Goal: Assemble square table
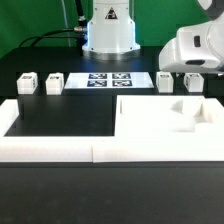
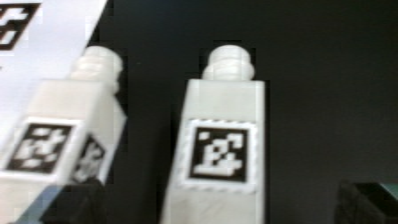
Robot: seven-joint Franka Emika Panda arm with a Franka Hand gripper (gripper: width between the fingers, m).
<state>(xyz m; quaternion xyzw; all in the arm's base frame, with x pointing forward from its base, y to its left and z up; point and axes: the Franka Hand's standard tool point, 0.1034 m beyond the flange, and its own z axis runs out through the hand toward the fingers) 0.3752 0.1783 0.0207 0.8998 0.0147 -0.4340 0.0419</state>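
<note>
White blocks come first on my feed: at the exterior view's left, the outer left leg [image 1: 27, 82] and the inner left leg [image 1: 53, 83] stand side by side on the black surface [image 1: 70, 115], near each other but apart. Next along the same row lies the marker board [image 1: 110, 80], flat, just in front of the arm's base [image 1: 108, 35].

Past the board stand the inner right leg [image 1: 165, 81] and the outer right leg [image 1: 192, 82], again a close pair with a gap between them. The pincer [image 1: 190, 68] hangs above this pair (its white housing hides the fingers from me), so I cannot tell whether it is spread or clenched, and I see nothing gripped in it.

My wrist view looks down on those same two blocks: the inner right leg [image 2: 71, 130] beside the board's edge and the outer right leg [image 2: 226, 130], each showing a tag on its face and a small peg at one end. The picture is blurred.

Nearer the camera, the square slab [image 1: 150, 112] lies flat at the exterior view's right, recessed side up, just behind the low border wall [image 1: 60, 150] that runs along the front.
</note>
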